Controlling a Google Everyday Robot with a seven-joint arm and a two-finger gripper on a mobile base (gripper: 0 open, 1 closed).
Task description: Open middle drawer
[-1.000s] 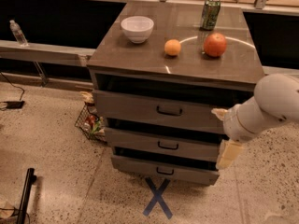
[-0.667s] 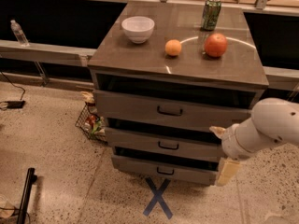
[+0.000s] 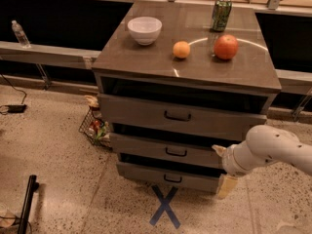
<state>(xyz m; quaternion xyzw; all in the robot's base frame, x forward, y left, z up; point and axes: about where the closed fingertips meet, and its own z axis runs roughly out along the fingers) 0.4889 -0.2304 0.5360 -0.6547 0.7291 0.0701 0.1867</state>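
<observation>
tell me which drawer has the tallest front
The top drawer, just under the countertop; the middle drawer and bottom drawer are shallower. The tool is at those two's right ends.

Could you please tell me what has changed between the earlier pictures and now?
The arm has sunk lower and a little left, so the hand now sits by the right ends of the middle drawer and the bottom drawer. It has not reached the handle. The middle drawer is no further out; the bowl, orange, apple and can stayed put.
</observation>
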